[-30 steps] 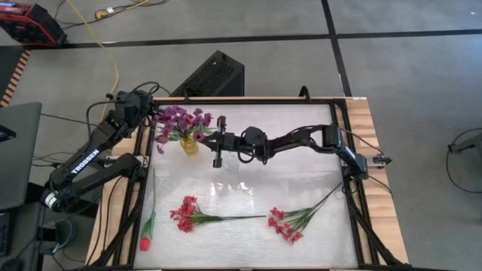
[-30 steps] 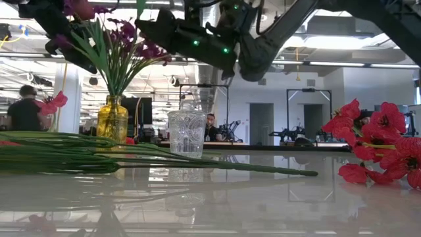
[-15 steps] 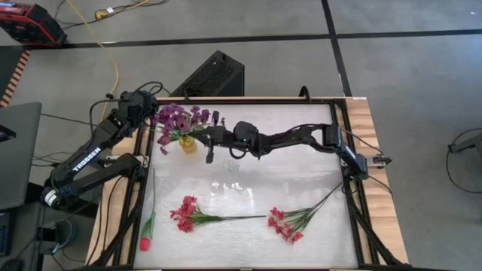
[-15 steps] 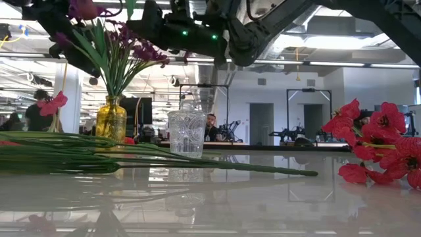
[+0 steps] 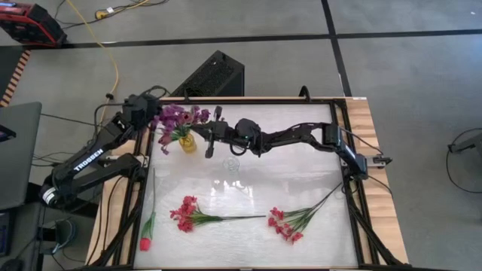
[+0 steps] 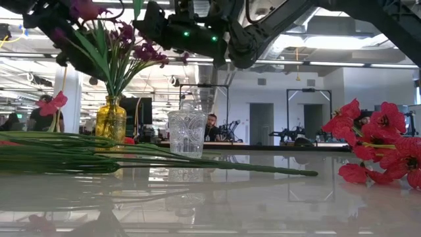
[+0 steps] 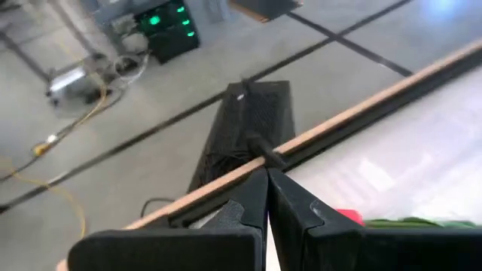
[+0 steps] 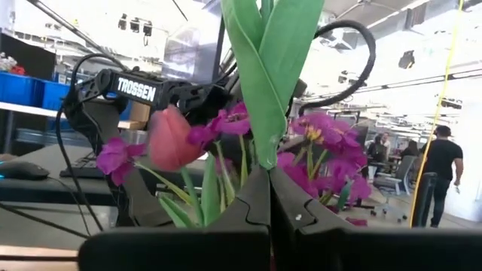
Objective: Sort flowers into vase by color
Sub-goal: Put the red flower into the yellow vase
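Observation:
Purple blossom sprays (image 5: 177, 120) stand in a yellow vase (image 5: 188, 145) near the table's far left corner. A clear glass vase (image 5: 231, 164) stands empty to its right. My right gripper (image 5: 209, 141) reaches across from the right, just right of the yellow vase, and is shut on a leafy green stem. A pink-red tulip blossom (image 8: 169, 138) shows beside the leaves; I cannot tell whether it belongs to that stem. My left gripper (image 5: 156, 113) is shut and hovers left of the purple sprays. Two red-pink sprays (image 5: 187, 213) (image 5: 285, 224) and a red tulip (image 5: 144, 242) lie on the table. My right gripper pinches the green leaves and stem (image 8: 263, 128) between its two fingers (image 8: 297, 214), coming level from the table's right. The leaves stick out past the fingertips toward the purple sprays (image 8: 324, 132). The flower is lifted clear of the table; its lower end does not show.
A wooden frame (image 5: 361, 150) edges the glossy white table. The red-pink sprays' long stems (image 6: 99, 155) lie across the near half. Room is free in the middle and at the far right. A black box (image 5: 212, 75) stands on the floor beyond the far edge. People move in the room behind.
My right gripper has moved toward the table's left and slightly far, away from the clear glass and up to the yellow vase, still shut on the stem. My left gripper has shifted a little right, toward the purple sprays.

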Controlling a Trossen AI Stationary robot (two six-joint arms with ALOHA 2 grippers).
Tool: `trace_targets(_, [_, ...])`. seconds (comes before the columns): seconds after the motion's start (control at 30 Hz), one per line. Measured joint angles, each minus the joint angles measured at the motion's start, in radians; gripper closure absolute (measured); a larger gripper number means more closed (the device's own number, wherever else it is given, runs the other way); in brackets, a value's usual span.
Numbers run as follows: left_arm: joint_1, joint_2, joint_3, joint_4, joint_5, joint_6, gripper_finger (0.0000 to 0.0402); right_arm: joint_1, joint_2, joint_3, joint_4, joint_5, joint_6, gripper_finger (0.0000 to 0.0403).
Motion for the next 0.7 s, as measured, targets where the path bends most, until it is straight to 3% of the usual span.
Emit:
trace_targets(0.13, [-0.015,0.03,-0.009,0.017,0.018,-0.041,0.0401,-0.008,0.0,0.0,-0.002,0.0,0.023,0.0386])
trace_targets(0.27, [-0.022,0.079,-0.097,0.153,0.14,-0.044,0.0401,-0.019,0.0,0.0,-0.003,0.0,0.033,0.0386])
trace_targets(0.4, [-0.021,0.131,-0.147,0.26,0.129,-0.072,0.0402,-0.019,0.0,0.0,-0.024,0.0,0.036,0.0386])
trace_targets(0.7, [-0.023,0.214,-0.197,0.311,0.159,-0.103,0.0402,-0.019,0.005,0.001,-0.038,-0.037,0.04,0.0386])
